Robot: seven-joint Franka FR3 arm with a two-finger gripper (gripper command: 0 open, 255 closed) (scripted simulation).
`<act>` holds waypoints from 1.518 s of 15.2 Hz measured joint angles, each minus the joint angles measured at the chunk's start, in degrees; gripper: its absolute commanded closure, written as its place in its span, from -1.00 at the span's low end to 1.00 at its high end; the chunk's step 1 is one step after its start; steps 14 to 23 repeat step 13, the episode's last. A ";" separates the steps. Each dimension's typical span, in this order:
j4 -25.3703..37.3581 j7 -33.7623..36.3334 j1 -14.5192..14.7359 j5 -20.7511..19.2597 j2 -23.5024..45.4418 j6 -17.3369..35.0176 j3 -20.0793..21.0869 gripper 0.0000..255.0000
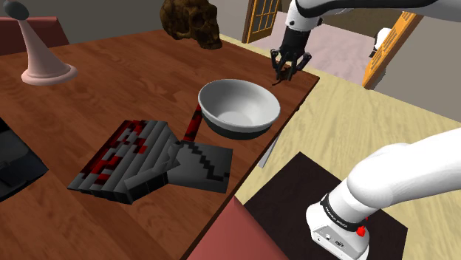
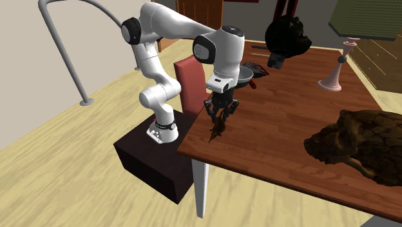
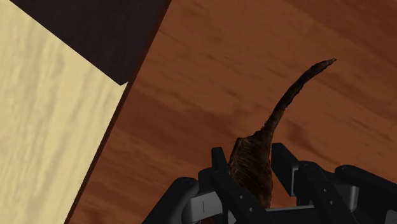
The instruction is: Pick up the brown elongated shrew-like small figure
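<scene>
Clenched on the brown shrew figure (image 3: pixel 252 172) with the gripper (image 3: pixel 249 156), close by the edge of the table (image 3: pixel 254 51); long axis running out ahead, tail foremost. Straight up next, probably.

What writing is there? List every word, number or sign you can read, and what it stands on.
No text can be read.
A marking on the arm's base: too small to read.
The figure in the hand, bowl, table: none.
</scene>
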 measured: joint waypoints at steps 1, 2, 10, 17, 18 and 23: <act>0.59 -0.02 0.01 0.02 -0.08 -0.70 0.01 1.00; 1.25 -0.12 -0.02 0.00 -0.15 -1.42 -0.03 1.00; 8.14 -0.31 0.00 0.07 0.60 -7.57 0.10 1.00; 10.27 -0.51 -0.05 0.04 0.87 -9.42 0.03 1.00; 10.27 -0.51 -0.05 0.04 0.87 -9.42 0.03 1.00; 10.27 -0.51 -0.05 0.04 0.87 -9.42 0.03 1.00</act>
